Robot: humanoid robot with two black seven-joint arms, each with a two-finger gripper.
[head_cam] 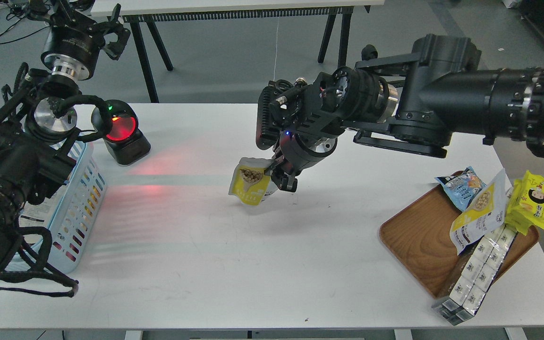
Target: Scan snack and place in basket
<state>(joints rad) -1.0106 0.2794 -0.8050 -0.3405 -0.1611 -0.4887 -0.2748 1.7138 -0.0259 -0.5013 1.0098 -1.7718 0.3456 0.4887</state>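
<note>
My right gripper (279, 175) is shut on the snack (249, 183), a white and yellow foil pouch with a picture of round tan beans, and holds it just above the middle of the white table. The pouch hangs tilted to the left of the fingers. The light blue basket (80, 198) stands at the table's left edge, partly hidden by my left arm. My left gripper (93, 29) is raised at the far left, behind the basket, and its fingers are spread and empty.
A black barcode scanner (120, 133) with a red lit window stands right of the basket and casts red light on the table. A brown wooden tray (418, 241) at the right holds a second bean pouch (477, 212), a pale blue packet (461, 186), a yellow cartoon pack (534, 200) and boxed cartons (477, 276).
</note>
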